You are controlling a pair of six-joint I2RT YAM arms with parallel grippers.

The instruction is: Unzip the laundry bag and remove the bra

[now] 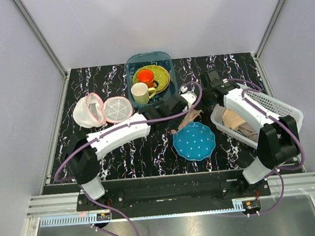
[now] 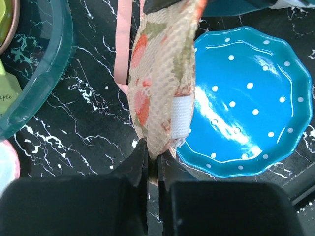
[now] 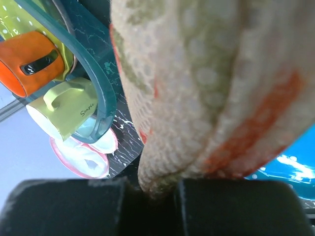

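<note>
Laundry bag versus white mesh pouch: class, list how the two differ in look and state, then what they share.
Colour: the laundry bag is peach with red and green prints; the white mesh pouch is white with a pink rim. State: the left gripper and right gripper both pinch the laundry bag; the white mesh pouch lies untouched on the table. Shared: both are mesh with pink trim.

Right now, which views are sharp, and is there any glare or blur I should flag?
Top external: evenly lit and sharp. Left wrist: bag crisp, white glare streaks on the glossy blue plate. Right wrist: bag fills the frame too close and is soft; the yellow mug behind looks sharper.
</note>
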